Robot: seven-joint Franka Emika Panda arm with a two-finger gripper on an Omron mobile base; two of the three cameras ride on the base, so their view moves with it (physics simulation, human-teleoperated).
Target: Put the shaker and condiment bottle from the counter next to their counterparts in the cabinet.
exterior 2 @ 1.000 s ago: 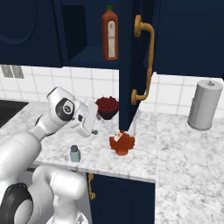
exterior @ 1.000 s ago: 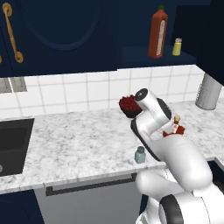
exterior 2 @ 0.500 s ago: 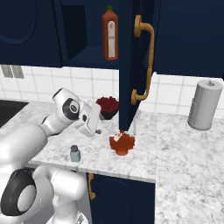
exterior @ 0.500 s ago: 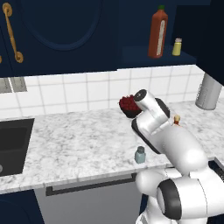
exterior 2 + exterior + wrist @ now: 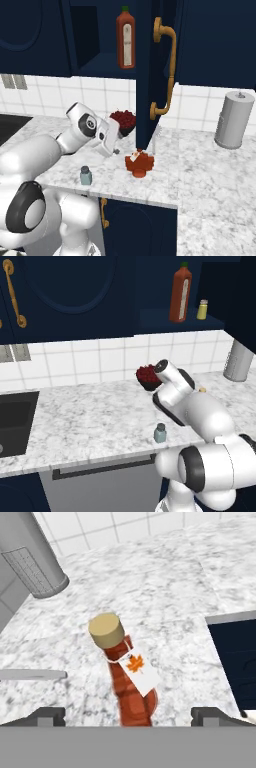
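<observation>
On the marble desk [image 5: 210, 165], near its front edge, the condiment bottle [image 5: 129, 682] stands ahead of the spread, empty fingers of the claw [image 5: 128, 716]. It looks small, rigid and probably slick, top-light with a bulbous base, so gripping the wider body below the neck seems safest.

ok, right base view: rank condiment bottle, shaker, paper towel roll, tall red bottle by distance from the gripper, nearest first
1. condiment bottle: on the counter, just right of the open gripper.
2. shaker: near the counter's front edge, below and left of the gripper.
3. tall red bottle: up on the cabinet shelf, above.
4. paper towel roll: far right, by the wall.
</observation>
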